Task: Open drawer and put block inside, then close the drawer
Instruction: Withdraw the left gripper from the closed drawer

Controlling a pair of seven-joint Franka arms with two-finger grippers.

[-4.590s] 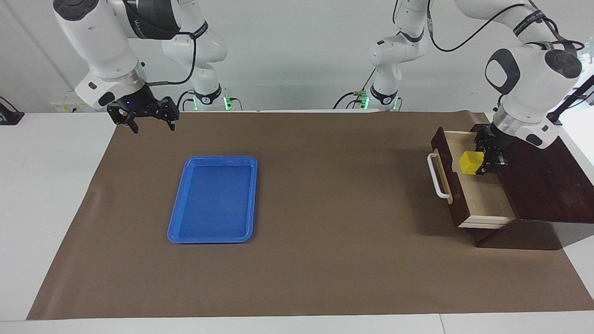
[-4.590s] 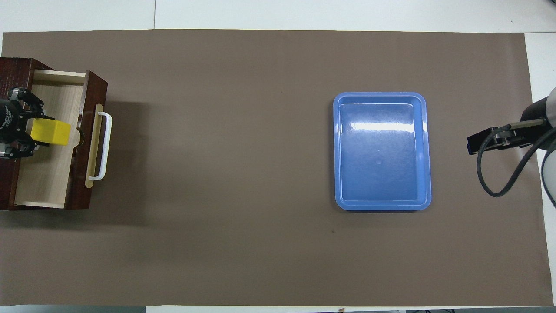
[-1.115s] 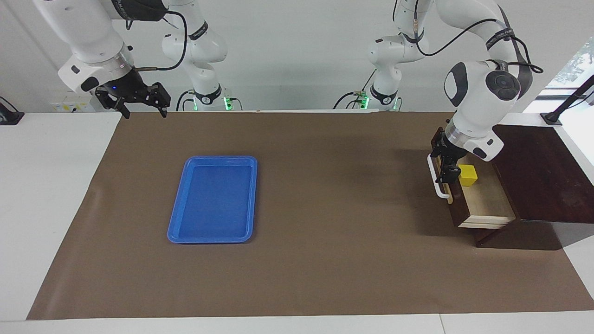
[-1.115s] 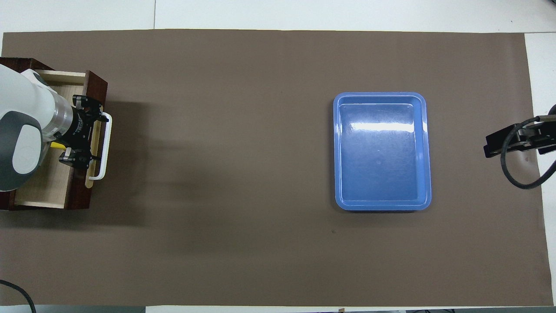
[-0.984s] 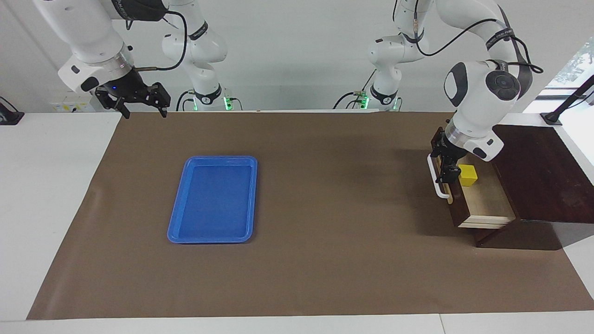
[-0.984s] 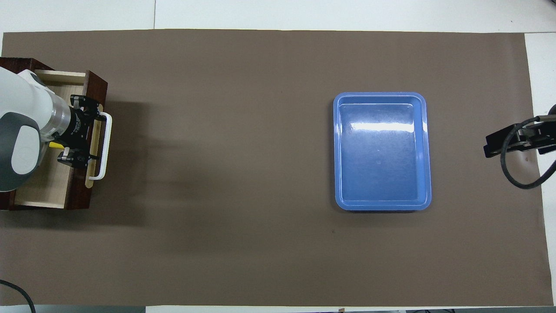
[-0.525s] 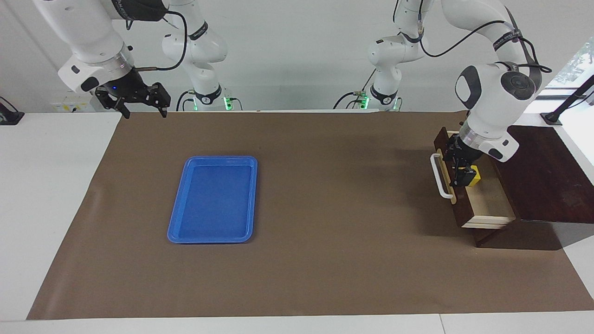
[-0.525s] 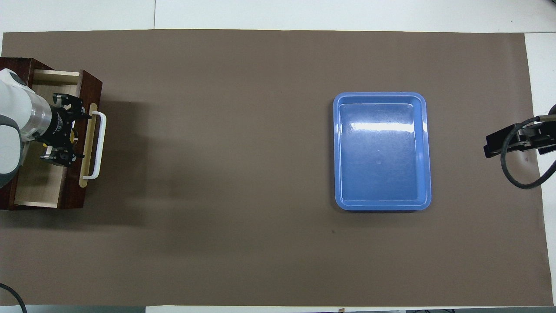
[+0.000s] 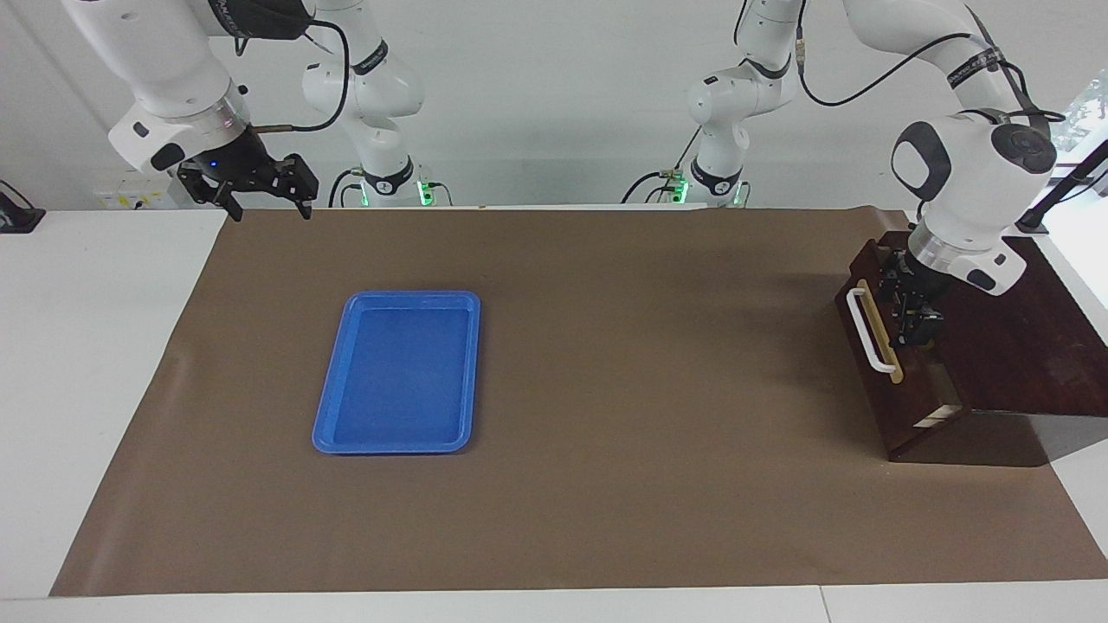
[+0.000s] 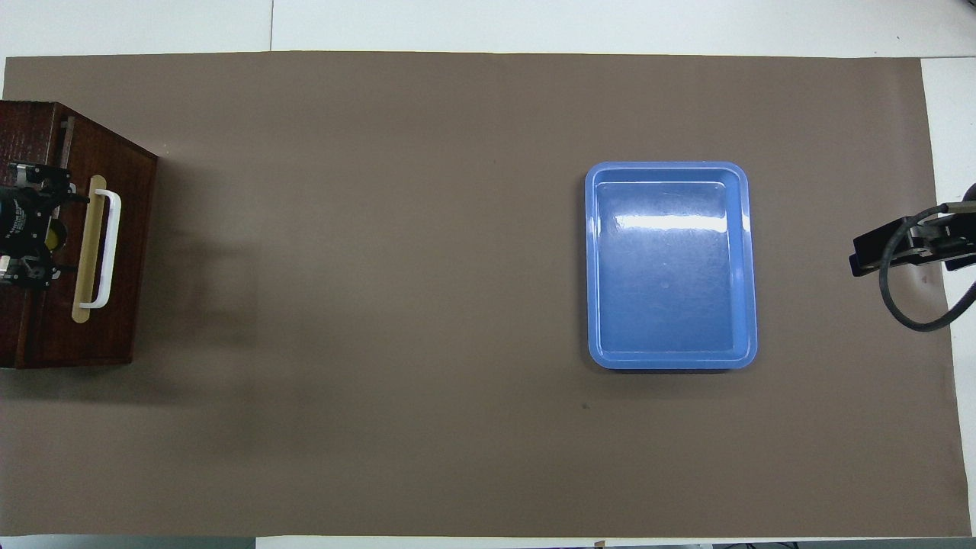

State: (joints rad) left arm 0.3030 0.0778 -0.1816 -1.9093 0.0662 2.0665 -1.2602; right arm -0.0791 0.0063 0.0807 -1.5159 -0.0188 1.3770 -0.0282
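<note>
- Drawer [image 9: 879,342]: nearly shut, a narrow gap left.
- Left hand [image 9: 909,307]: fingers apart, at the drawer's top edge.
- Right hand [image 9: 264,203]: fingers apart, raised over the counter's [image 9: 104,346] edge.

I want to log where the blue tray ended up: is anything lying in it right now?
No, the blue tray shows only its bare glossy floor in the overhead view, with nothing lying in it.

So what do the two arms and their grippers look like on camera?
Both arms are glossy white with rounded joints, dark grey joint caps and black cables strapped along them. The left gripper and right gripper are black, two-fingered, on silver wrist rings.
</note>
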